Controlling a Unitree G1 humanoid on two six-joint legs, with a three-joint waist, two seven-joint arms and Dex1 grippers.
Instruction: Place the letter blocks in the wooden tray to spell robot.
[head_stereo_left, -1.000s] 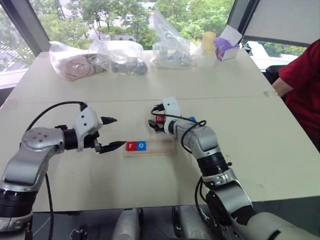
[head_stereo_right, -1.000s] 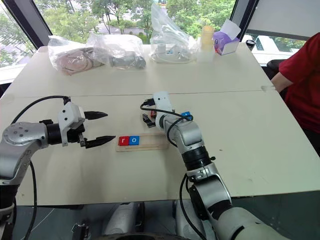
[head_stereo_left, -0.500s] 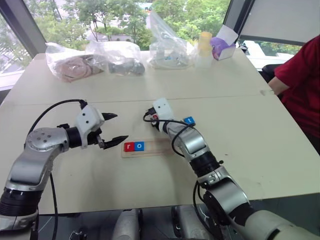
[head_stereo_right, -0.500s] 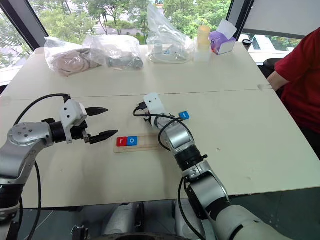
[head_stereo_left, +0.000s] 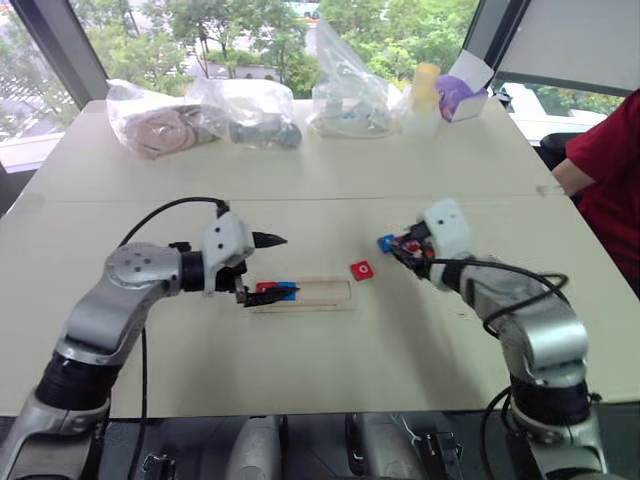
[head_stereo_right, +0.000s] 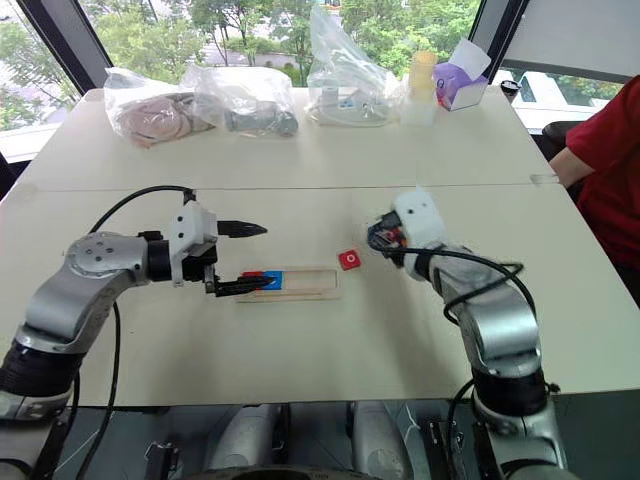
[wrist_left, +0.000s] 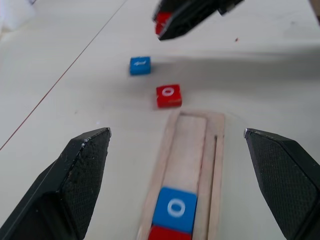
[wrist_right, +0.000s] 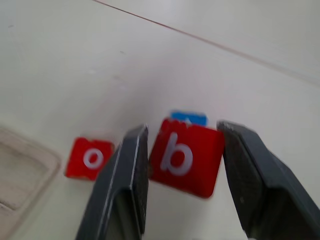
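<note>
The wooden tray (head_stereo_left: 318, 294) lies mid-table with a red r block (head_stereo_left: 264, 288) and a blue o block (wrist_left: 175, 209) at its left end. My left gripper (head_stereo_left: 270, 268) hangs open over that end, its fingers (wrist_left: 82, 170) wide on either side of the tray. A red o block (head_stereo_left: 361, 270) lies on the table just off the tray's right end, and a blue t block (head_stereo_left: 385, 241) beyond it. Right of them, my right gripper (head_stereo_left: 403, 248) is shut on the red b block (wrist_right: 185, 157), held above the table near the blue block.
Several plastic bags (head_stereo_left: 250, 110), a pale bottle (head_stereo_left: 424, 90) and a purple box (head_stereo_left: 462, 92) line the far edge of the table. A person in a red sleeve (head_stereo_left: 610, 170) sits at the right edge. Bare table lies in front of the tray.
My right gripper shut on the red b block and swung it to the right, away from the tray, uncovering the red o block. My left gripper moved right over the tray's left end.
</note>
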